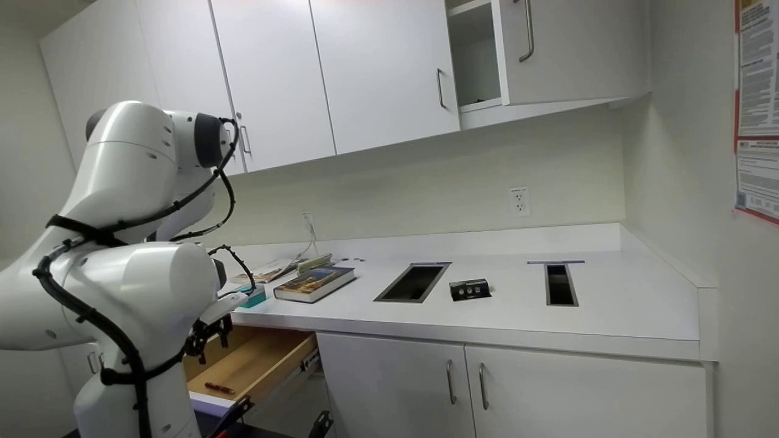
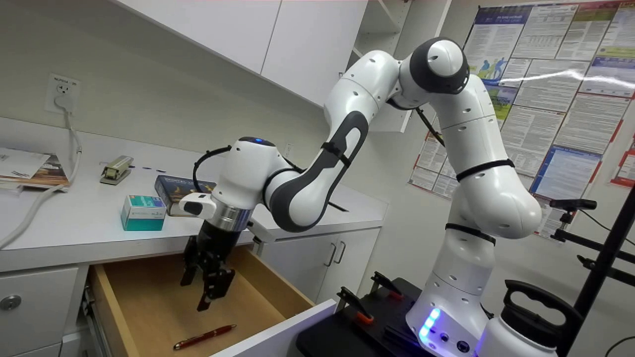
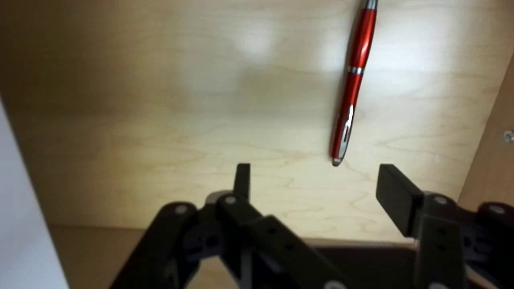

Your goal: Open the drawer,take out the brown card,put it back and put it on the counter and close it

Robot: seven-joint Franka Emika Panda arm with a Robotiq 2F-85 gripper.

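Shallow, white-fronted, light-brown wooden drawer point(image 2: 263, 277) stands pulled out; whether a brown card is in it, touching a side wall or apart, lying or leaning, cannot tell. Gripper points down into the drawer, jaws well apart, nothing between the tips. Slim, silver-trimmed red pen point(image 3: 351, 92) on the drawer floor, between 12 and 1 o'clock from the jaws, clear of them. In an exterior view, from the gripper: small teal-and-white box point(image 2: 144, 213) at 11 o'clock, dark-covered hardback book point(image 2: 176, 191) near 12, both on the long white counter point(image 1: 505, 316). Counter has two dark rectangular cutouts point(image 1: 414, 285).
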